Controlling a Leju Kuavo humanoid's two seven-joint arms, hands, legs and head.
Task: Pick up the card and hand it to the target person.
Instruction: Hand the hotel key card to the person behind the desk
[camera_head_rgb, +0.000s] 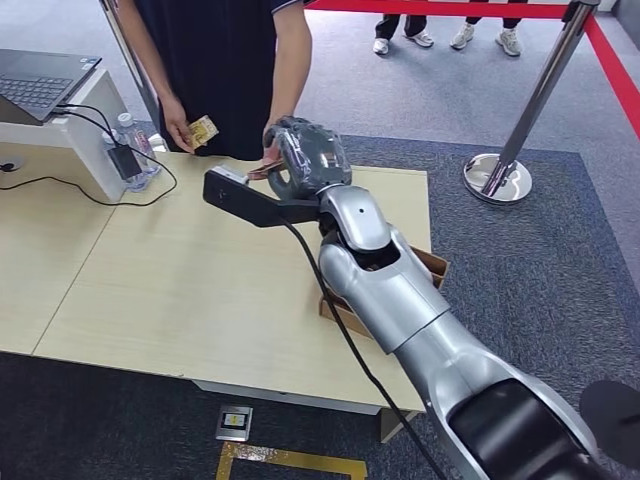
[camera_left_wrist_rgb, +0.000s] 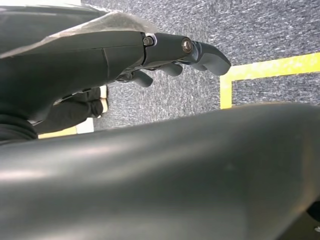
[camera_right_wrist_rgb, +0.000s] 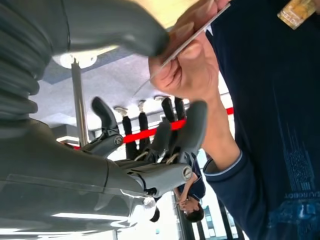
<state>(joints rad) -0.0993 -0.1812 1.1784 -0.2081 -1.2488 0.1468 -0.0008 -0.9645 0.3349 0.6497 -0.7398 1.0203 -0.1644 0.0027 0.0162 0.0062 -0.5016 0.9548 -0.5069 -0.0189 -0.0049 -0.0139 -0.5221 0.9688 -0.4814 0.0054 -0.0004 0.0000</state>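
Right hand reaching past the table's far edge, fingers spread, card now pinched by person's hand; left hand hanging empty, fingers loosely straight.

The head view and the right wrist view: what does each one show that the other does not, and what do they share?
The head view alone shows the laptop, the water bottle and the cardboard box.

The right wrist view alone shows the right hand's fingers spread, and the thin card edge-on.

Both show the right hand, the person's hand taking the card, and the dark shirt.
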